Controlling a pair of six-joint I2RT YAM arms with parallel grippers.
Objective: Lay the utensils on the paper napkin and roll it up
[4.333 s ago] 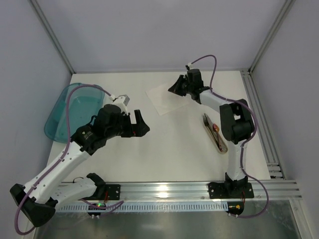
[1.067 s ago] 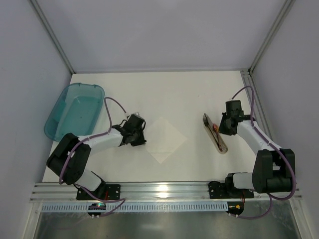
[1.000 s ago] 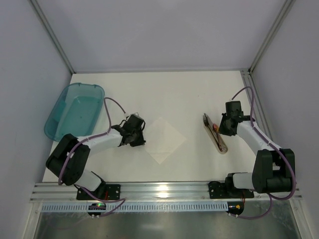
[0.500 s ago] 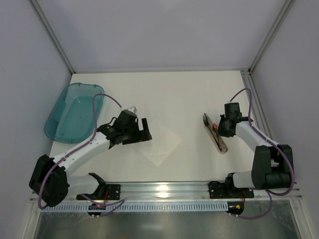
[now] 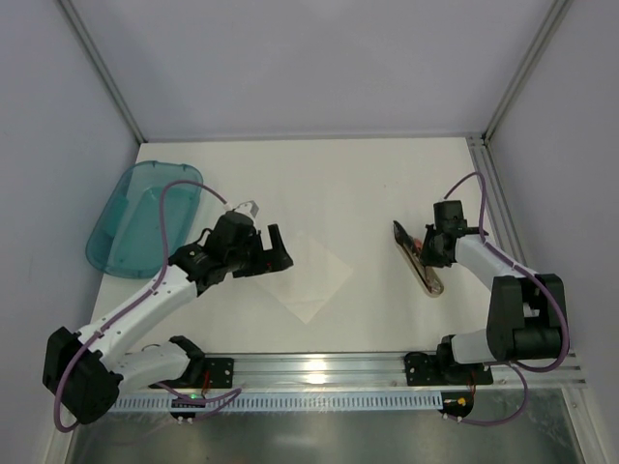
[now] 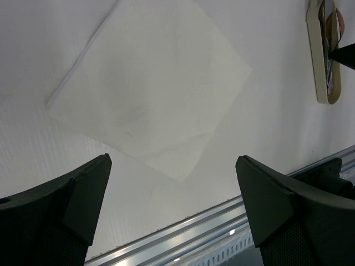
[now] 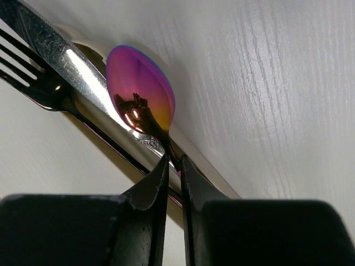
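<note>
White tabletop [image 5: 368, 184]: the paper napkin [image 5: 311, 274] lies flat mid-table, left of the utensils [image 5: 418, 259], whose long axis runs near-far. Nearer of 2, the right gripper [image 7: 173, 166] pinches the spoon [image 7: 141, 88] at its neck. The left gripper [image 5: 278, 249] hovers spread at the napkin's left edge.

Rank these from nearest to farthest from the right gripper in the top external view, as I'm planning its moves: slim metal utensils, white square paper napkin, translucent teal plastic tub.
Measured from the right gripper:
1. slim metal utensils, at its fingertips on the right side.
2. white square paper napkin, mid-table, towards the near edge.
3. translucent teal plastic tub, at the far left.
</note>
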